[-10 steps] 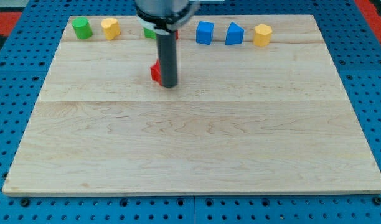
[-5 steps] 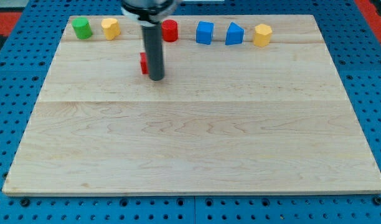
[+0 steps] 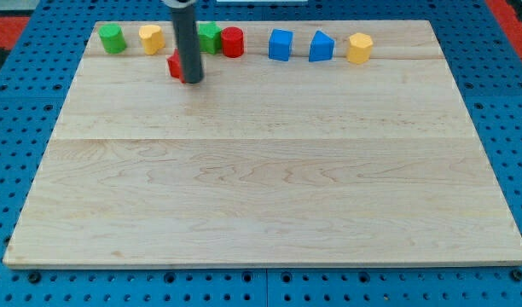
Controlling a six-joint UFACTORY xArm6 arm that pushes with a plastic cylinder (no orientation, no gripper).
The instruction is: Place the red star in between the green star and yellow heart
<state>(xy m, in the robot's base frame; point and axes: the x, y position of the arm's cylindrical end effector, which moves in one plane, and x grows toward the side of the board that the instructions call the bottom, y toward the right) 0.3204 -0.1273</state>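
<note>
The red star [image 3: 174, 65] lies near the view's top left, partly hidden behind my dark rod. My tip [image 3: 191, 81] rests on the board against the star's right and lower side. The green star [image 3: 211, 37] sits in the top row, up and to the right of the red star, with its left part hidden by the rod. The yellow heart [image 3: 151, 38] sits in the same row, up and to the left of the red star. The red star is just below the gap between them.
The top row also holds a green cylinder [image 3: 113, 37] at far left, a red cylinder [image 3: 233, 42] beside the green star, two blue blocks [image 3: 281, 44] [image 3: 321, 46] and a yellow block [image 3: 359, 48]. The wooden board [image 3: 261, 188] lies on a blue pegboard.
My tip and the red star have moved up and to the left, from the board's upper middle to just below the top row. The green star now shows beside the rod.
</note>
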